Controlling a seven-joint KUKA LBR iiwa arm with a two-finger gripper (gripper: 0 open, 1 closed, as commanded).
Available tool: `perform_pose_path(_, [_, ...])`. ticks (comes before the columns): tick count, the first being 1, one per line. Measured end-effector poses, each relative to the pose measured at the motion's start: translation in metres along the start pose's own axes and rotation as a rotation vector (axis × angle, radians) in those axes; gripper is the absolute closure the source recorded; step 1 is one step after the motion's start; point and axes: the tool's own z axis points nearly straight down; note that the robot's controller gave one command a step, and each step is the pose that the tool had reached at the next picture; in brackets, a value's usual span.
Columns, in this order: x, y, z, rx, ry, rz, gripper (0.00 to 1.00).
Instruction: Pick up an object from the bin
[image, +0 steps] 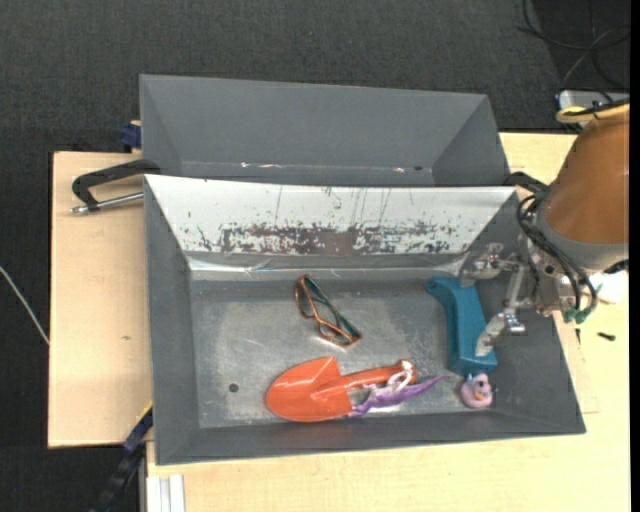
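Teal angled piece (462, 325) at the bin's (168, 340) right side, tool (498, 335) just beside it; whether apart or together, can't tell.

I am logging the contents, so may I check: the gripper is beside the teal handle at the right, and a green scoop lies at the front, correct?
Not quite: the camera view shows the scoop at the front is orange, not green. The rest stands: the gripper is beside the teal handle at the right.
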Motion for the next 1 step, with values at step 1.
perform_pose_path(1, [0.0107, 0.0343, 0.0675, 0.001, -0.006, -0.073, 0.0])
